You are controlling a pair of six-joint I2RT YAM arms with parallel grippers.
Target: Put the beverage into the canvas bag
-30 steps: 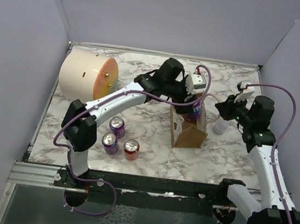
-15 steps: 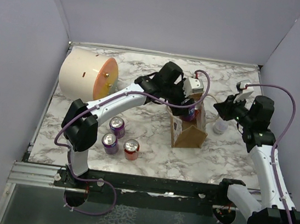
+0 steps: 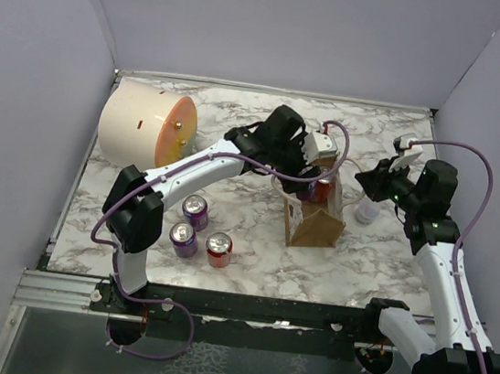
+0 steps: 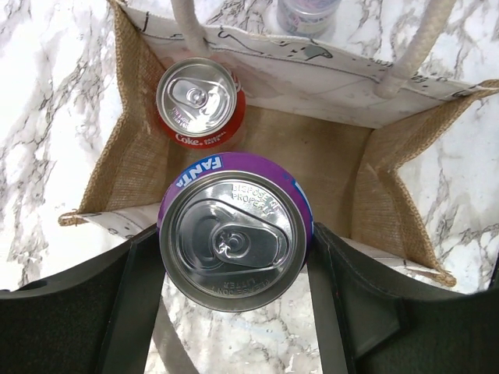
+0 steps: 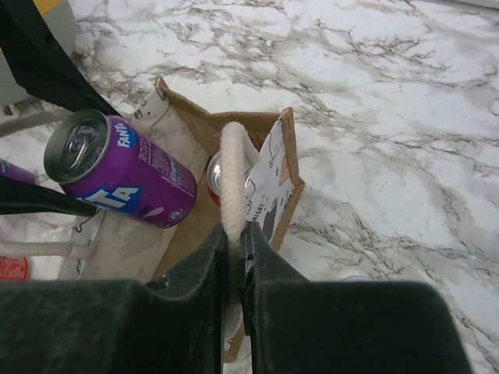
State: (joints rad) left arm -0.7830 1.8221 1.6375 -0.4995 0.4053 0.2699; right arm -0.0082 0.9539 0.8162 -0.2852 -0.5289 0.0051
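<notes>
beverage can in left gripper

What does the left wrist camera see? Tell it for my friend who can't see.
Two black fingers hold a purple Fanta can over the open brown canvas bag, seen from above. A red Coke can stands inside the bag, near one corner, and the bag with its white handles sits on a marble table.
</notes>
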